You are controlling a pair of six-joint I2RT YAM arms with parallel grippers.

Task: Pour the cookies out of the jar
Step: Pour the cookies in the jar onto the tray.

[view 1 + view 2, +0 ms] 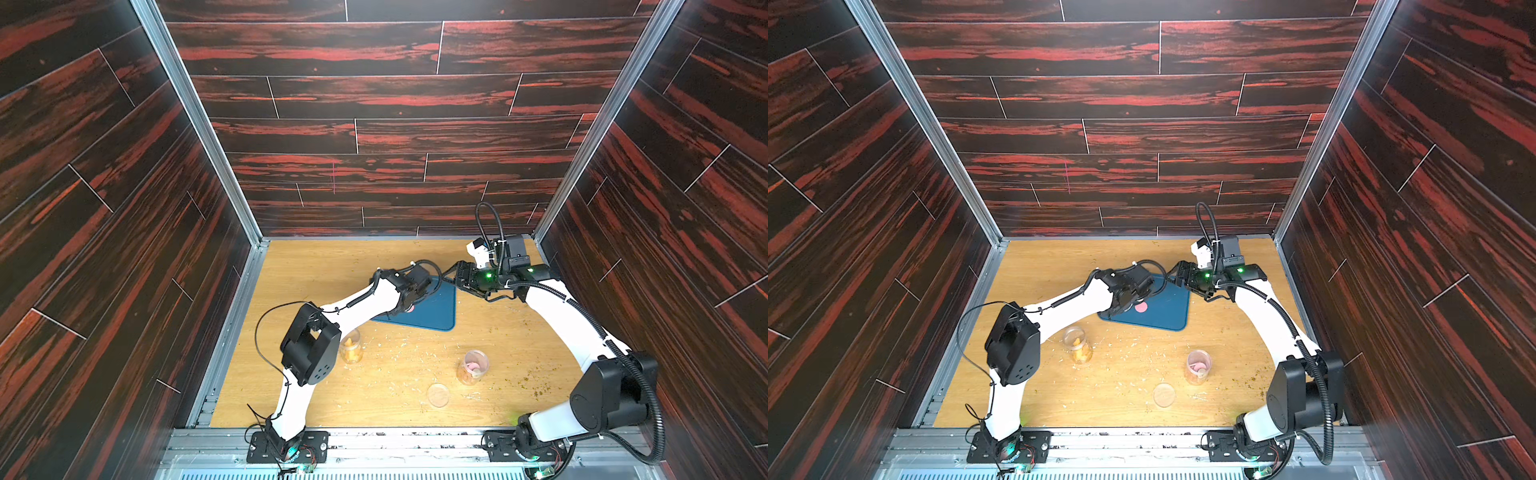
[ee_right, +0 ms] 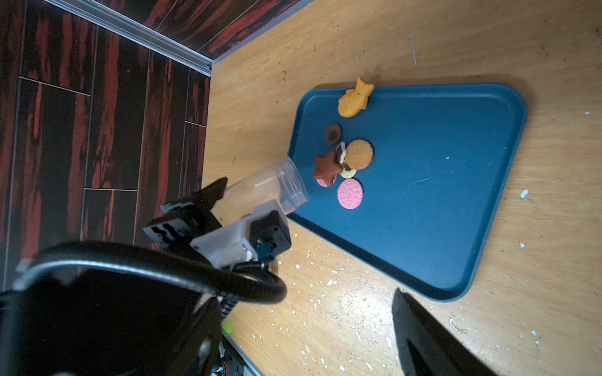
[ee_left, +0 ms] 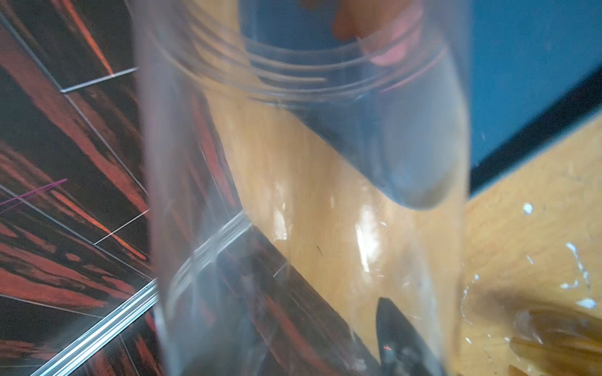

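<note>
Pour looks complete: left tool (image 2: 239,200) grips the seemingly empty jar (image 2: 286,185), tilted mouth-down over the blue tray (image 2: 439,195) edge, cookies (image 2: 350,162) lying on the tray just beside its mouth; right tool (image 1: 455,276) hovers open and empty nearby; next move likely rights the jar.

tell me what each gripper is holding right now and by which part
The left gripper holds the clear jar by its body, toward the base, mouth tipped toward the blue tray. The right gripper is open and holds nothing.
</note>
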